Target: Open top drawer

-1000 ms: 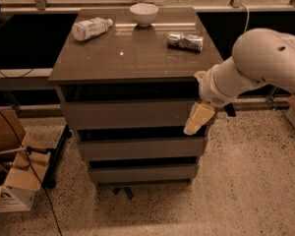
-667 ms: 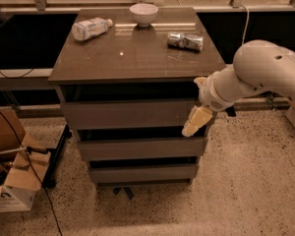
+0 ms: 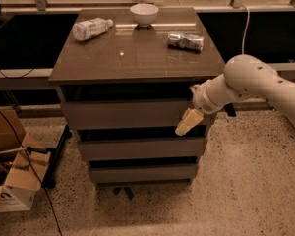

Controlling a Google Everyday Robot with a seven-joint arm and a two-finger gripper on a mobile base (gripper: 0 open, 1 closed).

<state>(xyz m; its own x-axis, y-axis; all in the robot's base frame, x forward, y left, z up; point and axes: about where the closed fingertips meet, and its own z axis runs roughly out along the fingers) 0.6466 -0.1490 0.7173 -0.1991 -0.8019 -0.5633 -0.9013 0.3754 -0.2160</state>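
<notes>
The top drawer [image 3: 128, 113] is the widest grey-brown front, just under the cabinet's top, and it looks closed. A mid-width drawer front [image 3: 137, 149] and the narrowest one [image 3: 140, 172] sit below it. My gripper [image 3: 188, 121] hangs from the white arm [image 3: 246, 82] at the right end of the top drawer's front, its cream fingers pointing down-left over the drawer's lower right corner. I cannot see whether it touches the panel.
On the cabinet top [image 3: 123, 58] lie a plastic bottle [image 3: 91, 28], a white bowl [image 3: 144, 14] and a crushed can [image 3: 185, 41]. A cardboard box [image 3: 12, 181] and cables are on the floor at the left. Speckled floor lies in front and right.
The arm and gripper have shifted slightly left along the top drawer's front. The drawers have not moved.
</notes>
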